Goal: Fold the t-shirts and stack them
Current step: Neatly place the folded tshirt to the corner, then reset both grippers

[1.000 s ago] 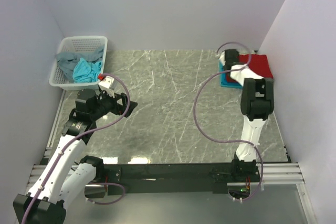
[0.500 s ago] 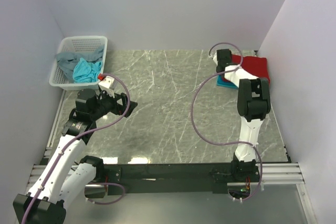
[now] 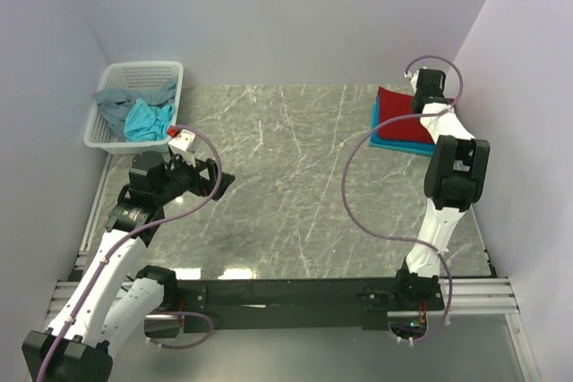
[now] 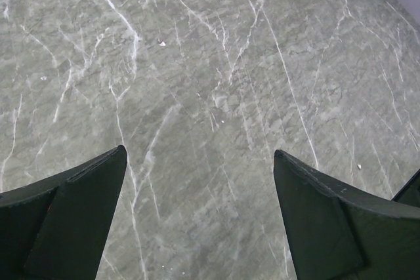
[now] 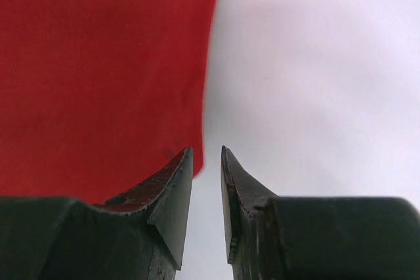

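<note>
Dark red folded cloth t-shirt (image 3: 403, 115) lies on teal-blue folded cloth t-shirt (image 3: 390, 142), on grey marble worktop (image 3: 286, 176). Right claw (image 5: 207, 152) over red shirt's right edge, all but clenched, gripping nothing. Left claw (image 4: 200, 155) released, well left of red shirt, above worktop

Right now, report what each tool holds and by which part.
Nothing. The left tool gapes wide over the table; the right tool, nearly closed, is at the edge of the red t-shirt, clamping no cloth.
</note>
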Robot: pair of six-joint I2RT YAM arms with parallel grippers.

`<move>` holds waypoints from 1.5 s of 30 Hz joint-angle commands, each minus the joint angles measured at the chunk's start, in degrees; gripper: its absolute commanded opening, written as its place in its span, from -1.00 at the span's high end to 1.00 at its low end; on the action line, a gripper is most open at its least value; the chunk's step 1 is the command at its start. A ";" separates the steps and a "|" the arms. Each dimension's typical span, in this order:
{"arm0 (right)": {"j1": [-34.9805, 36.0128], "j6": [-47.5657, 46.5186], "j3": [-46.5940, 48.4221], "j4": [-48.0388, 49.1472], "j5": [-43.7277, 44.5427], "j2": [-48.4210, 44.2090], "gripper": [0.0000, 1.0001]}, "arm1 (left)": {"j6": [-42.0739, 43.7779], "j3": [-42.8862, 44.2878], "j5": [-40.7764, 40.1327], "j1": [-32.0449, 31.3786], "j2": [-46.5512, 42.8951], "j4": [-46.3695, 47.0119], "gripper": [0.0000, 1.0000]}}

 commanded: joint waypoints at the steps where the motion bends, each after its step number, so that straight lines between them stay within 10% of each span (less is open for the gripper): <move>1: -0.45 0.08 1.65 -1.08 -1.71 4.42 0.38 | 0.40 0.26 0.78 0.01 0.31 1.22 -0.99; 16: -0.10 2.00 0.41 -0.98 -1.09 -6.54 0.37 | -0.21 0.52 -3.70 0.10 -0.22 1.21 -0.99; 28: 5.62 25.37 -18.29 -8.12 -38.62 -43.18 -0.22 | -11.90 11.40 -18.83 6.06 0.13 -3.35 -0.99; 31: 5.27 31.43 -27.33 0.22 -36.63 -54.25 -0.67 | -13.48 13.87 -15.93 12.38 1.62 -4.23 -0.99; 45: 5.27 46.39 -46.52 5.86 -21.67 -74.49 -0.71 | -9.88 7.56 -18.30 15.65 -6.63 -5.20 -0.99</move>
